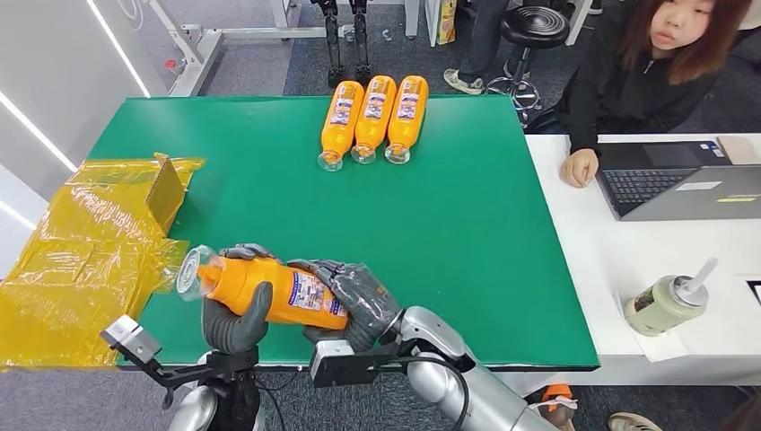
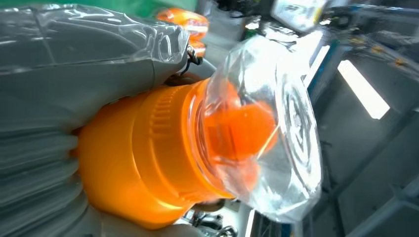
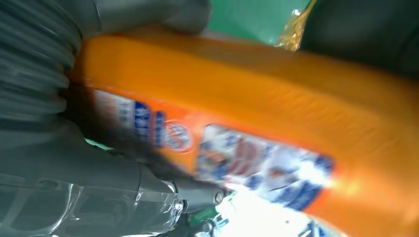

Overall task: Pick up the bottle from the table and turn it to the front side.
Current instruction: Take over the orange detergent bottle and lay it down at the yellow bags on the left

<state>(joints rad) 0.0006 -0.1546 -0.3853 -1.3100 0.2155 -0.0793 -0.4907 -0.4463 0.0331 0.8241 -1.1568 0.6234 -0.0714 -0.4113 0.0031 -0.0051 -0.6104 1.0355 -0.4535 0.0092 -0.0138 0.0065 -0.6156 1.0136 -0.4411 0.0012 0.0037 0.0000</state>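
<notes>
- Green table top (image 1: 269, 180) lies under your hands.
- Your left hand (image 1: 235, 321) and right hand (image 1: 359, 301) both clamp the orange plastic bottle (image 1: 269, 289) between them, clear cap leftward.

bottle (image 1: 269, 289) label | print blurred | no legible text

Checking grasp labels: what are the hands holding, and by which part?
Both hold one orange bottle over the table: left hand around its neck end by the clear cap, right hand around its base end.

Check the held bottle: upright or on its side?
On its side: the bottle lies roughly level between left hand and right hand, clear cap leftward.
</notes>
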